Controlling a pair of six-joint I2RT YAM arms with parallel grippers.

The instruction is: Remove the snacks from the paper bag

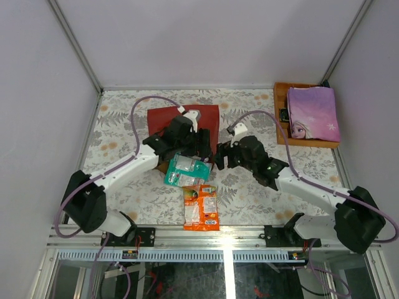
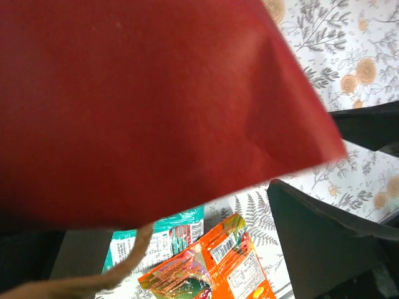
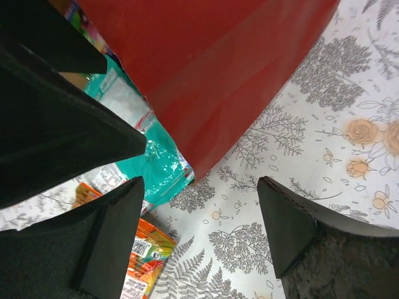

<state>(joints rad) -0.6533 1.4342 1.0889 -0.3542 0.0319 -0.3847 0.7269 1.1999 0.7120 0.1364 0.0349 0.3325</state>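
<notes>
The red paper bag (image 1: 209,121) lies on the floral table, its mouth toward the arms. A teal snack packet (image 1: 185,171) lies at the mouth and an orange one (image 1: 201,207) nearer the front edge. My left gripper (image 1: 198,144) is over the bag's mouth and open; in its wrist view the red bag wall (image 2: 143,93) and a tan cord handle (image 2: 124,268) hang above the teal packet (image 2: 174,233) and orange packet (image 2: 218,268). My right gripper (image 3: 199,199) is open just short of the bag's lower right corner (image 3: 206,93), with nothing between its fingers. Other snacks are hidden.
An orange wooden tray (image 1: 280,118) at the back right holds a flat purple princess item (image 1: 313,112). The left arm's black gripper body (image 3: 56,137) fills the upper left of the right wrist view, close beside my right fingers. White walls enclose the table.
</notes>
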